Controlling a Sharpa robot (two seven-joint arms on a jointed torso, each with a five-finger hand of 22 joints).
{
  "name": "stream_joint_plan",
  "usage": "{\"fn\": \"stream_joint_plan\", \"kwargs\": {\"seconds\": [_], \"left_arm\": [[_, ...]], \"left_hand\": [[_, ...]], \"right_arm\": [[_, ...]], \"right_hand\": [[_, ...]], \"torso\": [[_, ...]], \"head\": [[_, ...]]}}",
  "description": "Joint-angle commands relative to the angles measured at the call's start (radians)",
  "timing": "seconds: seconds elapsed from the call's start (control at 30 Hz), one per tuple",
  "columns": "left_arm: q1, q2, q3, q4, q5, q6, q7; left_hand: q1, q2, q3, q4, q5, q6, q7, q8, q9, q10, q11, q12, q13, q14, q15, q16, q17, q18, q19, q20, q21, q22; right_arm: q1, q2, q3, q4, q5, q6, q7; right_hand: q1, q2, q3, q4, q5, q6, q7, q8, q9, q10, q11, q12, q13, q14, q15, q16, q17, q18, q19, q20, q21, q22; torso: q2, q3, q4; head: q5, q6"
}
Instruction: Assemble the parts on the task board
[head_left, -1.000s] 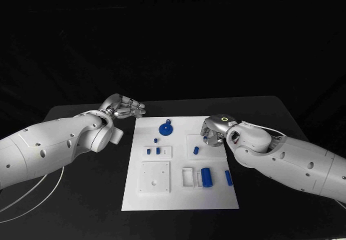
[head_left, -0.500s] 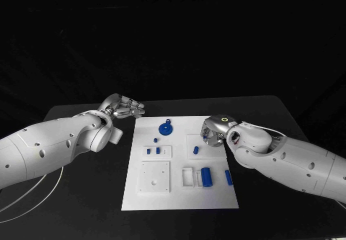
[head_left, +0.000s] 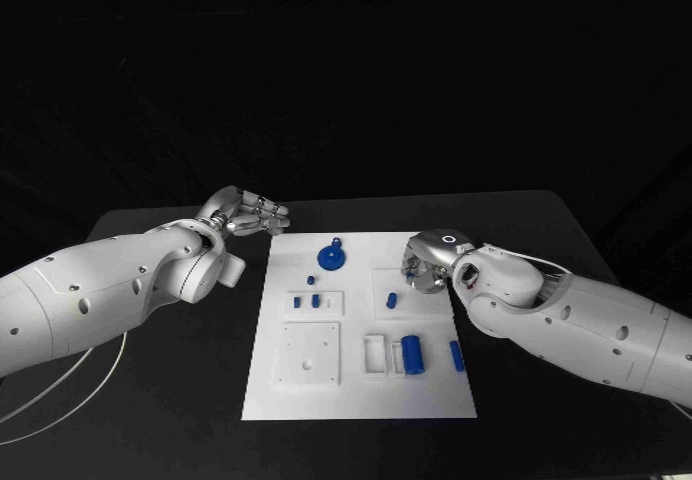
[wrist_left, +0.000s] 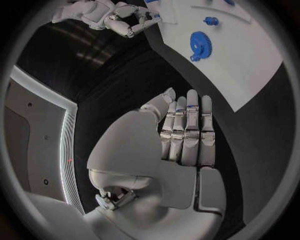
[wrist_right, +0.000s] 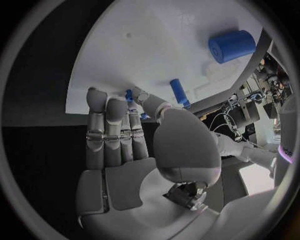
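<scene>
Several blue parts (head_left: 413, 354) sit on the task board (head_left: 361, 400); you'll see the cylinder near its right edge, long axis running near-to-far. Left hand (head_left: 248, 213) hovers off the far left corner, fingers curled, empty. Right hand (head_left: 423, 268) at the right edge, apparently pinching a small blue part (wrist_right: 129, 95).

Matte black flat-topped bench (head_left: 173, 420) with a straight far edge. Beyond that far edge, a plain black backdrop (head_left: 346, 90), unlit, no seams or detail discernible. Thin white cable (head_left: 80, 395) lies in loose curves on the bench near its left front area. Light falls from above; bench surface reads dark grey against the backdrop.
</scene>
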Motion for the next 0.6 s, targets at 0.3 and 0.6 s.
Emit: {"fn": "stream_joint_plan", "kwargs": {"seconds": [0.3,0.6], "left_arm": [[0.001,0.002,0.001,-0.003,0.006,0.008,0.006],[0.001,0.002,0.001,-0.012,0.006,0.008,0.006]], "left_hand": [[-0.001,0.008,0.001,0.004,0.003,-0.001,0.001,-0.003,-0.001,-0.005,0.0,0.001,-0.001,0.001,0.005,-0.006,0.001,-0.013,0.008,-0.002,0.006,0.001],[0.0,0.009,0.0,0.003,0.004,-0.001,0.001,-0.003,-0.001,-0.006,0.001,0.001,-0.001,0.001,0.004,-0.006,0.001,-0.013,0.008,-0.002,0.007,0.003]], "right_arm": [[-0.003,-0.004,0.003,0.008,-0.016,-0.089,-0.009],[-0.003,-0.023,0.046,0.029,0.13,-0.031,0.027]], "right_hand": [[0.006,0.016,0.002,-0.012,-0.005,0.011,-0.002,0.005,-0.003,0.02,-0.012,0.003,0.003,0.001,-0.012,-0.003,0.007,-0.005,0.04,-0.009,0.017,0.013],[0.008,0.021,-0.007,-0.008,-0.005,0.009,-0.001,0.005,-0.004,0.016,-0.011,0.003,0.002,0.002,-0.012,-0.01,0.009,-0.006,0.038,-0.009,0.012,0.015]], "torso": [[-0.001,-0.0007,0.0002],[-0.002,-0.0003,-0.0017]], "head": [[0.004,0.003],[0.013,0.008]]}}
